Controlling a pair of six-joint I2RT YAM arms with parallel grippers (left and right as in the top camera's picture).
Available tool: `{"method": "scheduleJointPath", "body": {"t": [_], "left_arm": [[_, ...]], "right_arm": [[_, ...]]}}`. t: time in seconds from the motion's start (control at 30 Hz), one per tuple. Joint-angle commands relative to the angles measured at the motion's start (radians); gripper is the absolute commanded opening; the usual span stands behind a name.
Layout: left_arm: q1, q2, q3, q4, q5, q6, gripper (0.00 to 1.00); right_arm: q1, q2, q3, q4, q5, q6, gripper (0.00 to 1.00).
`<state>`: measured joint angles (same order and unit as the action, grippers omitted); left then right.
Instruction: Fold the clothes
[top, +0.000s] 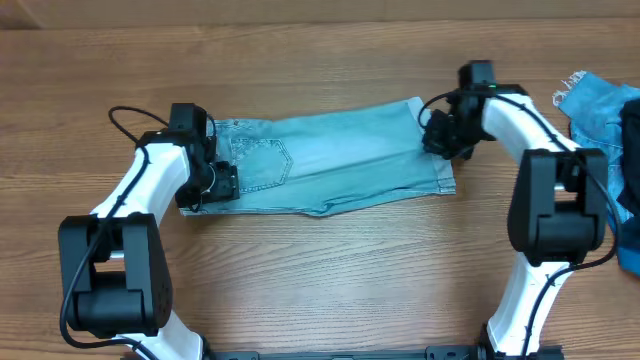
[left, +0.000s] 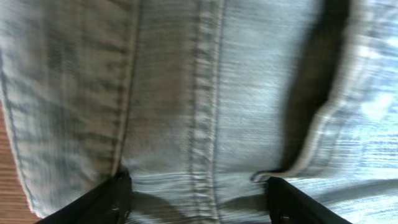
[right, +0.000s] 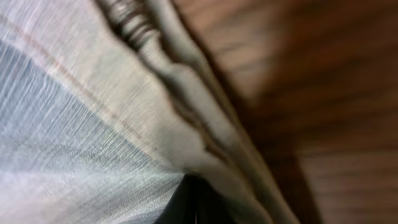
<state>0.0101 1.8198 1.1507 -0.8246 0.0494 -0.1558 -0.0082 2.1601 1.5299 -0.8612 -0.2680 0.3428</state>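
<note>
Jeans (top: 330, 160): a pale blue pair folded into a long band, flat on the desk (top: 320, 290) between the two arms.
Long axis: side to side, with the pocket end at the robot's left and the hem end at its right.
Left gripper (top: 213, 183): over the pocket end, jaws spread wide, holding nothing.
Right gripper (top: 440, 135): at the hem end, closed, apparently pinching the cloth edge.
Nearer arm: each is at its own end; neither is near the middle.
Coming move: probably opening both grippers, each at its own end.
Left wrist view: the fingers (left: 102, 202) straddle a stitched seam (left: 205, 93) on flat cloth, which the overhead view hides.
Right wrist view: hem layers (right: 180, 106) bunch at the dark fingertip (right: 193, 202), with bare desk beyond.
Overhead only: darker denim (top: 600, 110) at the far right edge, apart from the jeans.
</note>
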Motion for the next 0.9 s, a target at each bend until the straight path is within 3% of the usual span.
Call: {"method": "scheduleJointPath", "body": {"t": [0.0,0.13,0.37,0.47,0.67,0.77,0.87], "left_arm": [[0.073,0.005,-0.023,-0.018,-0.086,-0.035,0.73],[0.076,0.005,-0.022,0.019,-0.062,-0.032,0.73],[0.074,-0.044,0.063,0.21,0.28,0.113,0.72],[0.072,-0.087,0.108,0.248,0.339,0.135,0.72],[0.019,-0.119,0.12,0.332,0.284,0.217,0.76],[-0.027,-0.031,0.119,0.34,0.254,0.292,0.76],[-0.062,0.09,0.119,0.398,0.257,0.291,0.76]], "right_arm": [[-0.097,0.062,-0.039,-0.006,0.234,-0.022,0.04],[-0.087,0.047,-0.032,-0.009,0.194,-0.036,0.04],[-0.085,-0.162,-0.006,0.034,-0.039,-0.113,0.06],[-0.075,-0.181,-0.006,0.026,-0.129,-0.139,0.06],[0.029,-0.183,-0.006,-0.076,-0.177,-0.169,0.11],[0.101,-0.183,-0.026,-0.179,-0.107,-0.14,0.08],[0.149,-0.183,-0.073,-0.187,-0.091,-0.138,0.08]]}}
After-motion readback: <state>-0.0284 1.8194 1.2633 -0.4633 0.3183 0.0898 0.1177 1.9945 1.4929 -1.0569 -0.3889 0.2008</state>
